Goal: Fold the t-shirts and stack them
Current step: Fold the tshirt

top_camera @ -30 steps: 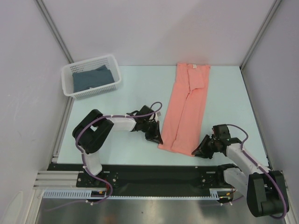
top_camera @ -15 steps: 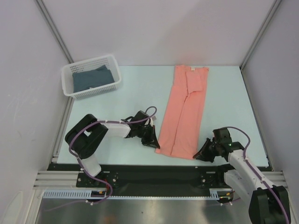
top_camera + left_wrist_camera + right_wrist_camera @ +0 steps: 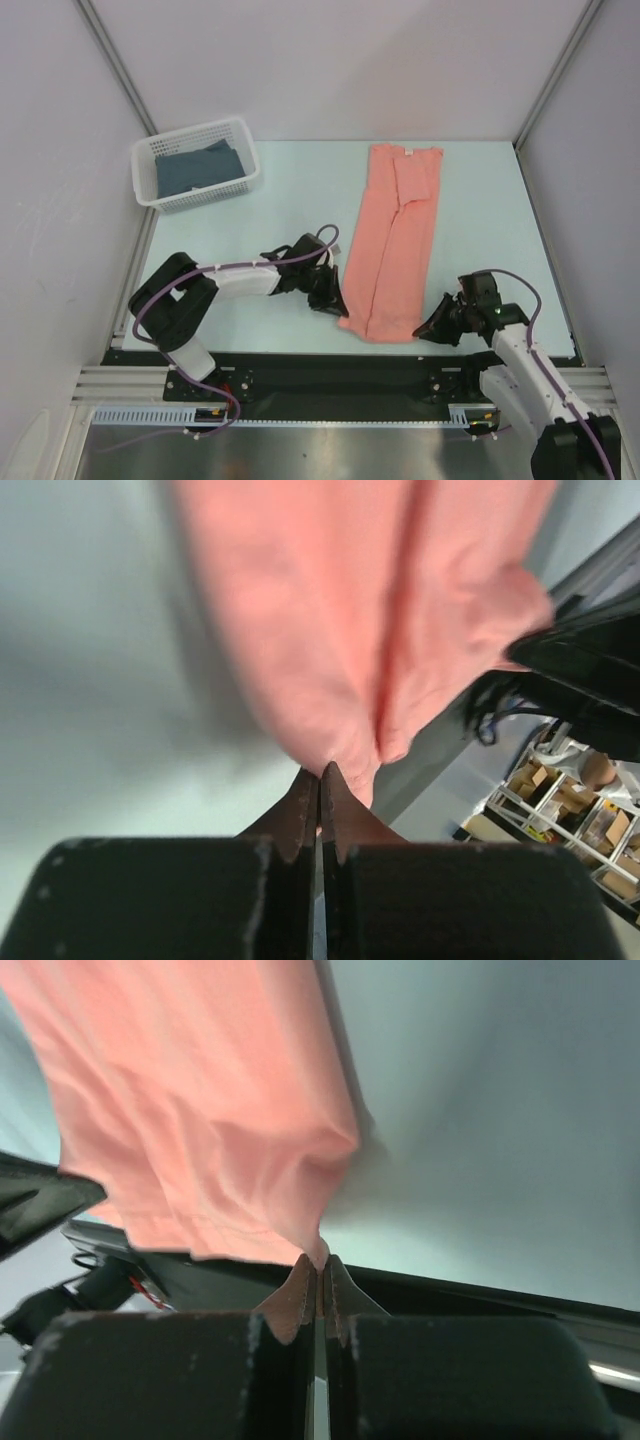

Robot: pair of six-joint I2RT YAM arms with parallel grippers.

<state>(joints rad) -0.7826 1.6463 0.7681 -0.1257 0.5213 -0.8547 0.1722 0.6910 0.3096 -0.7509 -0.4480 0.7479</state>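
Observation:
A salmon-pink t-shirt (image 3: 395, 240) lies folded into a long narrow strip, running from the table's far middle to its near edge. My left gripper (image 3: 338, 305) is shut on the strip's near left corner (image 3: 330, 750). My right gripper (image 3: 424, 330) is shut on its near right corner (image 3: 318, 1245). Both near corners are lifted slightly off the table. A dark blue folded shirt (image 3: 195, 168) lies in the white basket (image 3: 245, 150) at the far left.
The pale green table (image 3: 260, 220) ends in a black rail (image 3: 330, 365) along the near edge, just under the held hem. Grey walls stand at the left, right and back.
Both grippers have drawn the shirt's near hem toward the near edge of the table. The whole strip has slid nearer and straightened.

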